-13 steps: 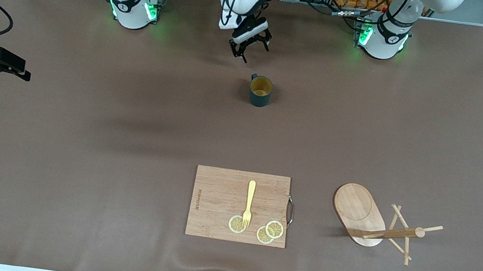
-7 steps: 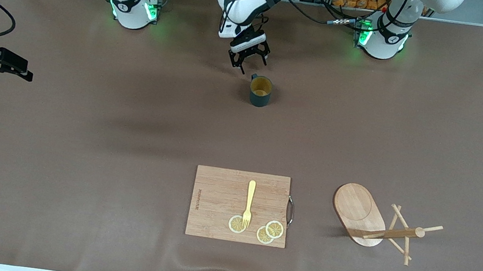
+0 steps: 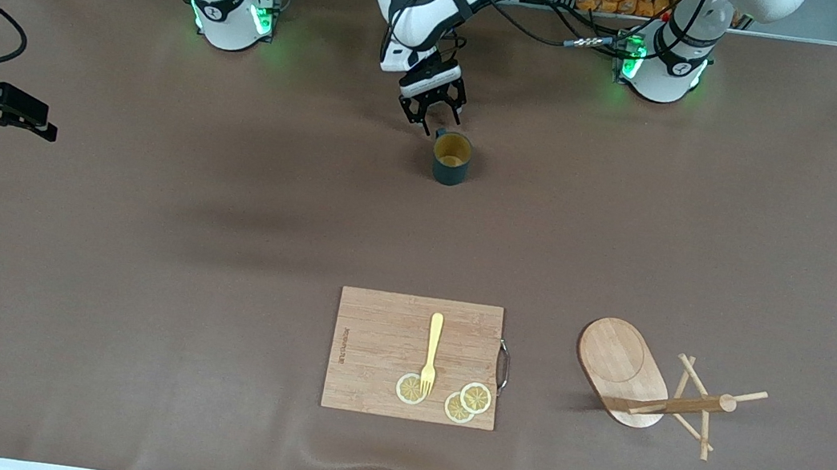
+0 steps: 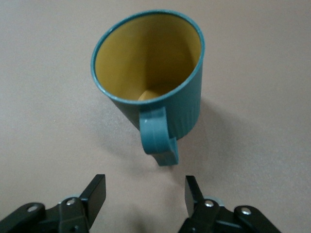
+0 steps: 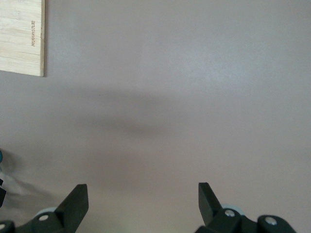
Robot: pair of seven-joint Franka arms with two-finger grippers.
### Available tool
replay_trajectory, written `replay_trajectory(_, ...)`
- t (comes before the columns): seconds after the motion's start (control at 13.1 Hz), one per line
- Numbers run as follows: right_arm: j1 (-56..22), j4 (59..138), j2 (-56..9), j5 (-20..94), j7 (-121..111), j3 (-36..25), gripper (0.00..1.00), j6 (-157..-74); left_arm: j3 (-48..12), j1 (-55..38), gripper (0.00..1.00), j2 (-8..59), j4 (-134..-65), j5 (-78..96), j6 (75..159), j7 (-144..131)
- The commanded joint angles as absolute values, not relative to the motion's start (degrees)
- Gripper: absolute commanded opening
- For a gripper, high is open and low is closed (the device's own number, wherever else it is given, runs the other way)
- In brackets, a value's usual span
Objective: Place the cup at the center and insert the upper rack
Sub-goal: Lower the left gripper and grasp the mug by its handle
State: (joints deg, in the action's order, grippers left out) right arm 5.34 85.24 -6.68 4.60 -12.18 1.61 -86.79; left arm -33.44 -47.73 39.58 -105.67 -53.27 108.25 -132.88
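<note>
The left gripper [image 4: 146, 187] hung just above the cup's handle, fingers [image 4: 95, 189] apart and gripping nothing. The cup [image 3: 451, 158] stood upright on the table [image 3: 144, 231] (yellowish inside showing). The upper rack [image 3: 649, 387] lay tipped beside the cutting board [image 3: 381, 335]. The right gripper [image 5: 143, 199] waited, spread wide over bare table.

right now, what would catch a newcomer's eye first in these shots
The left tool, its fingers open, sits just at the handle of the teal cup, which stands upright mid-table toward the robots' bases. Nearer the front camera, the wooden rack lies tipped on its side toward the left arm's end, beside a cutting board carrying a yellow fork and lemon slices. The right tool waits open over bare table.
</note>
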Motion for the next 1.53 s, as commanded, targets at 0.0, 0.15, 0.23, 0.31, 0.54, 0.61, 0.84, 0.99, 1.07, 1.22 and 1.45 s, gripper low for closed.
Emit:
replay_trajectory(0.0,5.4,85.3,-6.5,4.2,-12.7,1.8,1.0,-86.7,-33.7,-46.2,0.74,39.4,-106.3,-57.0,109.3,-133.6)
replay_trajectory(0.15,5.4,85.3,-6.5,4.2,-12.7,1.8,1.0,-86.7,-33.7,-45.3,0.75,39.4,-106.3,-58.0,109.4,-133.3)
replay_trajectory(0.23,5.4,85.3,-6.5,4.2,-12.7,1.8,1.0,-86.6,-33.7,-45.1,0.75,39.4,-106.3,-58.2,109.8,-133.3)
replay_trajectory(0.31,5.4,85.3,-6.5,4.2,-12.7,1.8,1.0,-86.6,-33.7,-44.4,0.75,39.4,-106.3,-58.3,109.9,-133.3)
replay_trajectory(0.54,5.3,85.3,-6.5,4.4,-12.5,1.8,1.0,-86.6,-33.7,-44.2,0.71,39.4,-106.3,-58.5,109.9,-133.3)
replay_trajectory(0.61,5.3,85.3,-6.5,4.5,-12.4,1.8,1.0,-86.5,-33.7,-44.0,0.67,39.4,-106.3,-58.8,109.9,-133.3)
replay_trajectory(0.84,5.3,85.3,-6.5,4.7,-12.4,1.8,1.0,-86.5,-33.7,-43.3,0.52,39.9,-105.8,-59.8,110.7,-133.2)
replay_trajectory(0.99,5.3,85.3,-6.5,4.7,-12.5,1.8,1.0,-86.5,-33.7,-43.2,0.3,40.3,-105.5,-59.9,110.9,-133.2)
replay_trajectory(1.07,5.3,85.3,-6.5,4.7,-12.5,1.8,1.0,-86.5,-33.7,-43.2,0.23,40.2,-105.5,-59.9,111.0,-133.2)
replay_trajectory(1.22,5.3,85.3,-6.5,4.7,-12.6,1.8,1.0,-86.5,-33.6,-43.2,0.14,40.3,-105.4,-59.9,111.0,-133.3)
replay_trajectory(1.45,5.3,84.9,-6.2,4.8,-12.6,1.8,1.0,-86.5,-33.2,-43.2,0.0,40.1,-104.6,-59.9,111.0,-133.4)
